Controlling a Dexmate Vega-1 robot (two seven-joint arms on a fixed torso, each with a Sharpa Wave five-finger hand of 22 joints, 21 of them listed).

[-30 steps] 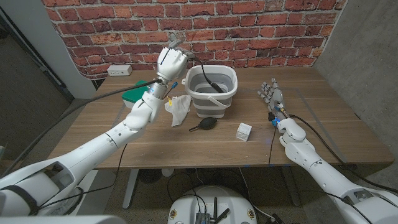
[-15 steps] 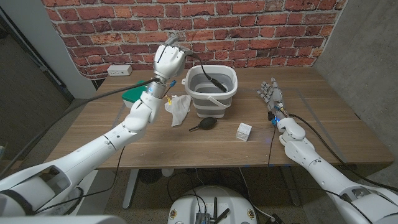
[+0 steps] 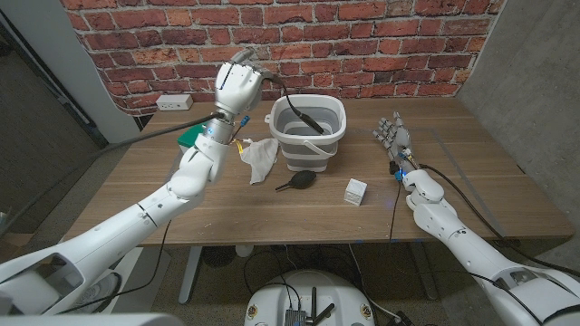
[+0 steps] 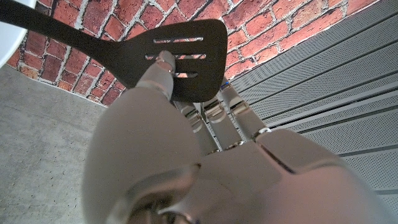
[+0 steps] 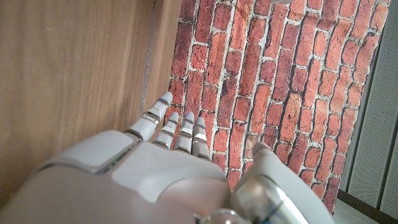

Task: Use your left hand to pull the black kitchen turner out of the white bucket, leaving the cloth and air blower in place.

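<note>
Turner (image 4: 177, 53): matt black plastic, slotted. Bucket (image 3: 308, 131): smooth white and grey plastic. Cloth (image 3: 260, 157): soft white fabric. Table (image 3: 471, 181): wood grain. Left hand (image 3: 237, 86): glossy white shell

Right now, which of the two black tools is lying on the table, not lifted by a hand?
The black air blower, lying on the table in front of the white bucket. The black turner is gripped by the raised left hand.

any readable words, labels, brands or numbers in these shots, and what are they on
None can be read.
small white box on the table: any print is too small to tell.
white bucket: no label shows.
black kitchen turner held by the left hand: no marking shows on its slotted blade.
</note>
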